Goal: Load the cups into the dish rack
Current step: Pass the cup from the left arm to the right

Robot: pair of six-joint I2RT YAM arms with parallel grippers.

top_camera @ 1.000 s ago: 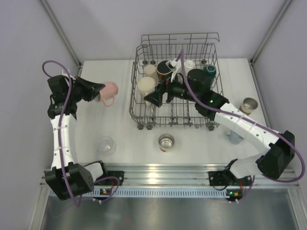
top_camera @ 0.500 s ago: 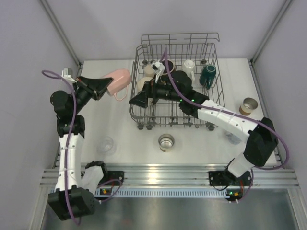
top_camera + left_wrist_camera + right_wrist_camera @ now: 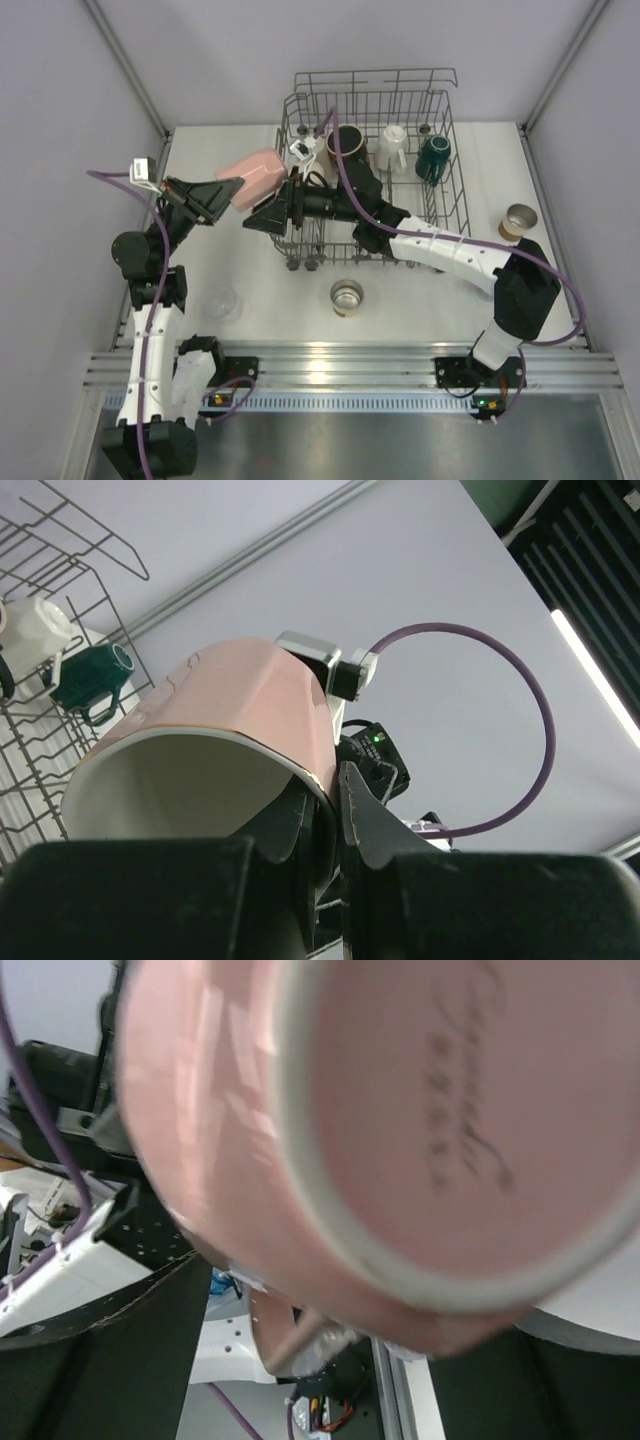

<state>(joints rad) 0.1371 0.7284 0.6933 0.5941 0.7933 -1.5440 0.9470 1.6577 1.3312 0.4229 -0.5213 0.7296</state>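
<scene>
The left arm (image 3: 150,305) rears up from its base with the elbow bent. The left gripper (image 3: 228,190) is clamped on the rim of the pink cup (image 3: 258,168), one finger inside and one outside. The cup hangs tilted in the air just beside the left wall of the dish rack (image 3: 400,105). The right arm (image 3: 450,250) stretches leftward across the rack, and the right gripper (image 3: 264,214) has its jaws apart at the cup's base.

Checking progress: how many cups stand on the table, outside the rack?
3: a steel cup just in front of the dish rack, a clear cup beside the left arm, a brown-banded cup right of the rack. The right arm may hide others.
</scene>
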